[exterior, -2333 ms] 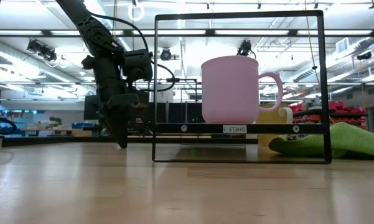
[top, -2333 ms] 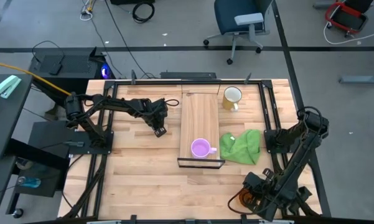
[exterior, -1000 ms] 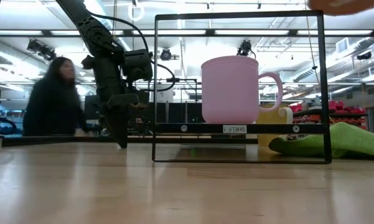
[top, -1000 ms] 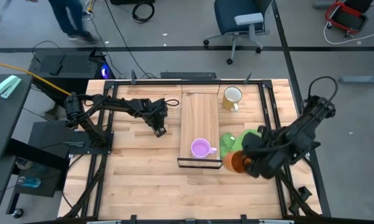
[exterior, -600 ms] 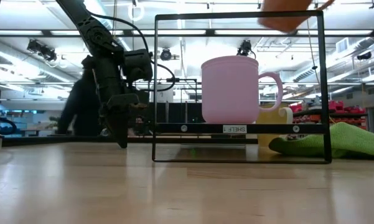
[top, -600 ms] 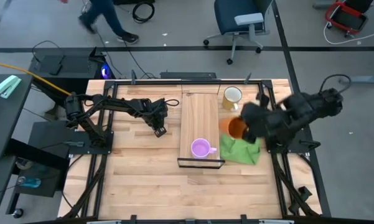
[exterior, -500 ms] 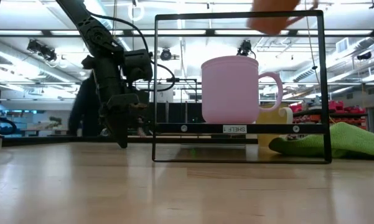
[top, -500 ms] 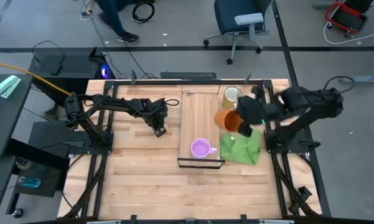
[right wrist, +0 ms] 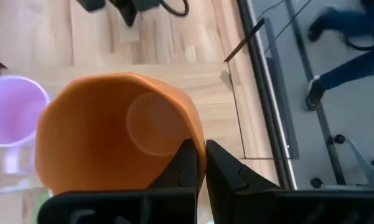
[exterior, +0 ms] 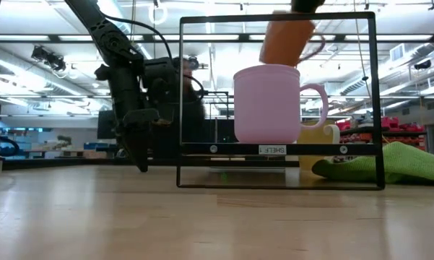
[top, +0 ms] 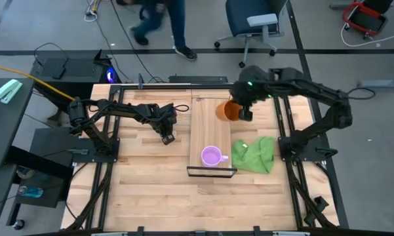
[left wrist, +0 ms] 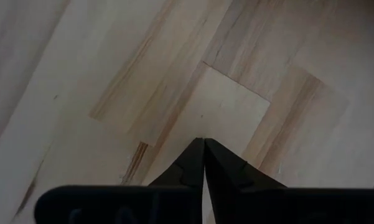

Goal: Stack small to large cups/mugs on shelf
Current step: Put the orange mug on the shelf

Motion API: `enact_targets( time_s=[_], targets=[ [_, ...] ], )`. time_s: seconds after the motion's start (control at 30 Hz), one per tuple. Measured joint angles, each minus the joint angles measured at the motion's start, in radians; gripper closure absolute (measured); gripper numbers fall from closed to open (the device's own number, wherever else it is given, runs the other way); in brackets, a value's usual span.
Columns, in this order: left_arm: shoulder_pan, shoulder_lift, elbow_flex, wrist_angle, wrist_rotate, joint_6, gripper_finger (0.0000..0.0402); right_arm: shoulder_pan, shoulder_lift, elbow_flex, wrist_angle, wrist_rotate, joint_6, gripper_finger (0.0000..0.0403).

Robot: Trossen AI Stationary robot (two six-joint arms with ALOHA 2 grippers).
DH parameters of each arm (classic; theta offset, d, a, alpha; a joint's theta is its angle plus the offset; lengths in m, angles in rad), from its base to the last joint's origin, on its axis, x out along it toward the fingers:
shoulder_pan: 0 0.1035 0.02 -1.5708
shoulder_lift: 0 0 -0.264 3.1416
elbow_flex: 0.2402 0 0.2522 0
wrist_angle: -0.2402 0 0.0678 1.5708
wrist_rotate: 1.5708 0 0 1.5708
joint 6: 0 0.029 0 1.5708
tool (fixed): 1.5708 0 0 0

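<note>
The small purple mug (top: 212,156) stands on its base on the near end of the shelf plank (top: 208,124), by the black frame (exterior: 180,101); it also shows in the low view (exterior: 267,105). My right gripper (top: 240,113) is shut on the orange mug (top: 225,110) in the air over the shelf's far end. In the low view the orange mug (exterior: 283,40) hangs tilted above the purple one. The yellow mug (exterior: 325,148) shows only in the low view, behind the purple mug. My left gripper (top: 168,137) is shut and empty, down at the table left of the shelf. My right gripper holds the orange mug by its rim wall (right wrist: 196,138), one finger inside the mug and one outside. It comes at the mug from the table's right side. The mug is lifted clear of the shelf and tilted, its handle (exterior: 315,45) toward the right.
A crumpled green cloth (top: 254,154) lies on the table right of the shelf's near end. My right arm (top: 301,88) reaches across the far right corner and covers the yellow mug in the high view. A person walks on the floor beyond the table (top: 164,19).
My right gripper has carried the orange mug from over the green cloth toward the table's far edge and left, to above the shelf's far end. In the low view the mug has come leftward above the purple mug. A person has walked past behind the table.
</note>
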Motion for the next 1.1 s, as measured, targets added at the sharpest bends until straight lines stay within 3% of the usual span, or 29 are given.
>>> enact_targets(
  time_s=[0.17, 0.5, 0.8, 1.1],
  targets=[
    [0.001, 0.000, 0.000, -0.001, 0.000, 0.001, 0.0391, -0.086, 0.097, 0.000, 0.014, -0.110, -0.113, 0.0390],
    [0.001, 0.000, 0.000, 0.000, -0.001, 0.001, 0.0377, -0.089, 0.261, 0.000, 0.016, -0.263, -0.245, 0.0390],
    [0.001, 0.000, 0.000, 0.007, -0.002, 0.001, 0.0392, -0.094, 0.331, 0.000, 0.097, -0.322, -0.312, 0.0390],
    [0.001, 0.000, 0.000, 0.009, -0.002, 0.001, 0.0376, -0.098, 0.377, 0.000, 0.084, -0.330, -0.310, 0.0390]
  ],
)
